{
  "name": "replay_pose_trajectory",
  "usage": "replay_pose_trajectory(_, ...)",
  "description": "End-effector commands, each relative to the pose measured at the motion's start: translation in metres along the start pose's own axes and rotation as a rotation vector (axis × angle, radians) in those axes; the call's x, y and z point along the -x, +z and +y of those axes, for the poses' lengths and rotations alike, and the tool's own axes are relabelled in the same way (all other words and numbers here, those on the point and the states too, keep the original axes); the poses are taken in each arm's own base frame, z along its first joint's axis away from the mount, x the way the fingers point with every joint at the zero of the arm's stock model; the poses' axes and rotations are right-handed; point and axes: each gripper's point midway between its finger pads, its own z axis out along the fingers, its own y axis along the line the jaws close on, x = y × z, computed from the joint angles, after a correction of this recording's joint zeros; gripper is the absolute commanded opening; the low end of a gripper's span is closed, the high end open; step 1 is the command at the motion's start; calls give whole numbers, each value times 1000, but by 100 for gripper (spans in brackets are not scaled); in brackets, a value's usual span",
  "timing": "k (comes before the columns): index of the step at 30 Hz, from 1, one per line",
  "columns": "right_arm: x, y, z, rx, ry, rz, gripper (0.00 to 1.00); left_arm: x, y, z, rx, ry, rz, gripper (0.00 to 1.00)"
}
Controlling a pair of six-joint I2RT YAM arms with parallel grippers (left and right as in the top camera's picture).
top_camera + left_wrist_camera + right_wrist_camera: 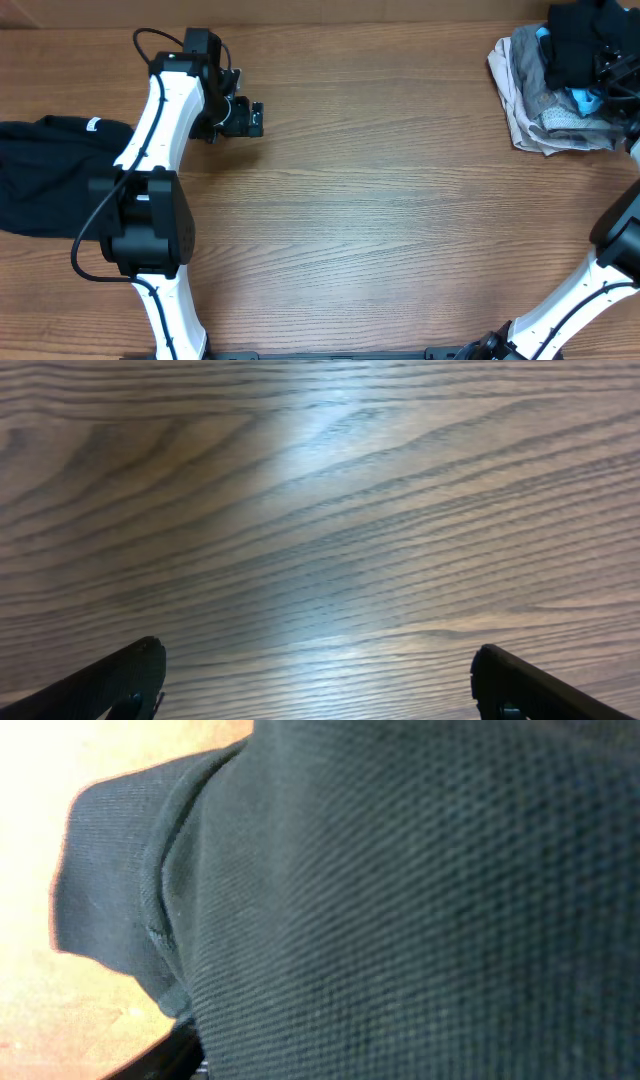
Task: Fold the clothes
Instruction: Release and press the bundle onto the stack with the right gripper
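1. Overhead, left edge: black shirt [40,180], bunched on table [380,220], part under left arm [165,110], tag [92,125] showing.
2. Mid-left: left gripper [250,117], fingers spread wide, empty, over bare wood.
3. Far right corner: pile [530,120] of pale, grey and blue garments; second shirt [580,45], black, on top.
4. Same spot: right gripper [612,70], sunk in second shirt; held or let go, cannot tell.
5. Handling: pinch black cloth only, lift straight up; pile beneath likely to snag.
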Motion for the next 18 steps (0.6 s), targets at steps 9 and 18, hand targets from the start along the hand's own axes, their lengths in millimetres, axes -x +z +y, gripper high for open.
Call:
replay_pose_trajectory(9,59,-77,28,-19,-13,-76,87,-3,4,-6,-11,1,11,100)
replay_pose_trajectory(18,67,-120,60,-45,-182,-70,84,-1,4,-6,-11,3,4,100)
